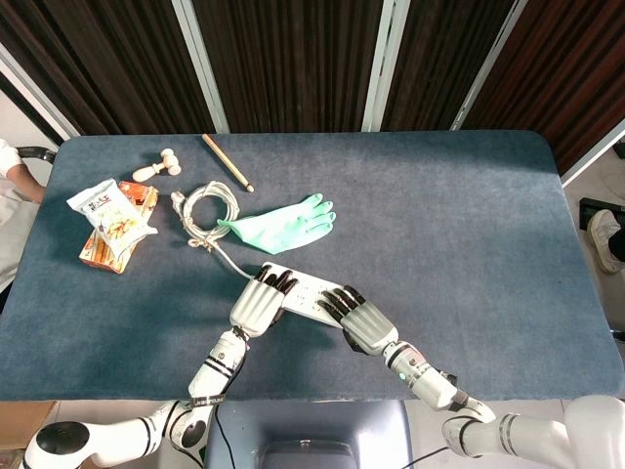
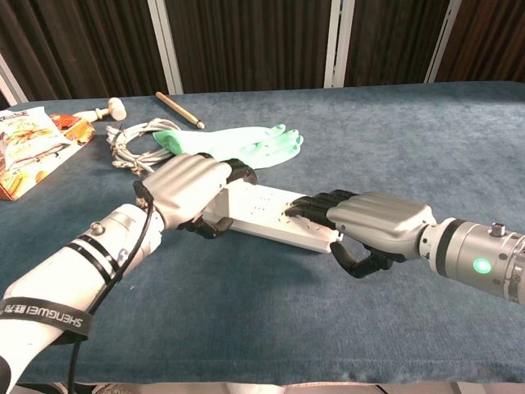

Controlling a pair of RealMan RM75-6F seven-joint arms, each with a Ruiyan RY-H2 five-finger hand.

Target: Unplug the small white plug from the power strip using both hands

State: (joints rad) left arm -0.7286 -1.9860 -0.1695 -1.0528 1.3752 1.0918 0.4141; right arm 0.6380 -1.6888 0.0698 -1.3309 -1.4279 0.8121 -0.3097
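The white power strip (image 1: 309,293) (image 2: 267,209) lies on the blue table near its front edge. My left hand (image 1: 259,301) (image 2: 184,193) grips the strip's left end, fingers curled over the far side and thumb at the near side. My right hand (image 1: 359,318) (image 2: 373,226) lies over the right end, fingers stretched along the top and thumb curled by the near edge. No small white plug shows; the hands cover both ends of the strip. The strip's white cable (image 1: 227,256) runs back to a coil (image 1: 205,210) (image 2: 131,135).
A green rubber glove (image 1: 283,223) (image 2: 238,141) lies just behind the strip. Snack packets (image 1: 112,220) (image 2: 25,152) sit at the left. A wooden stick (image 1: 227,161) (image 2: 179,109) and a small wooden mallet (image 1: 158,166) (image 2: 111,108) lie at the back left.
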